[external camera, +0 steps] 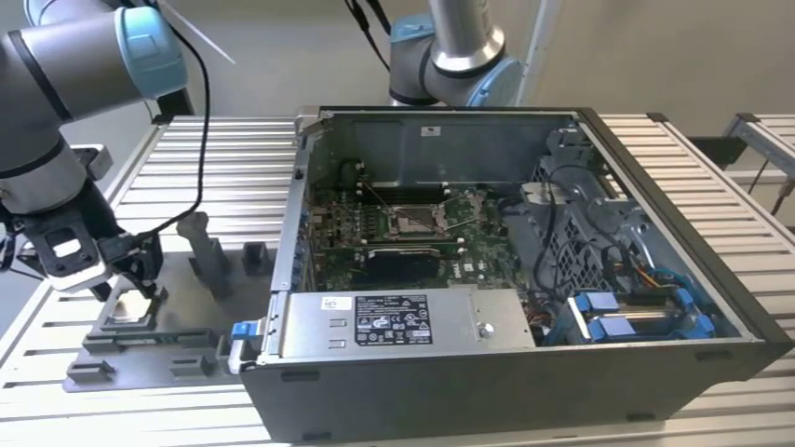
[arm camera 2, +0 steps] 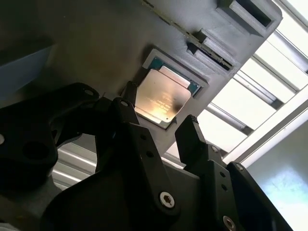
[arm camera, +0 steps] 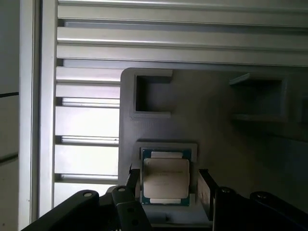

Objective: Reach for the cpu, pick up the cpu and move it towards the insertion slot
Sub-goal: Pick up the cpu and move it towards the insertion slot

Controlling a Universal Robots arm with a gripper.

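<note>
Fingers (arm camera 2: 192,139) of the gripper (arm camera 2: 159,118) stand spread, one on either side of the cpu (arm camera: 166,179), not clamping it. Square, with no long axis, the cpu lies flat, silvery face up, edges parallel to its recess in the grey fixture (arm camera: 216,125). It is well apart from the slot (external camera: 414,219), which lies toward the exterior view's right.
</note>
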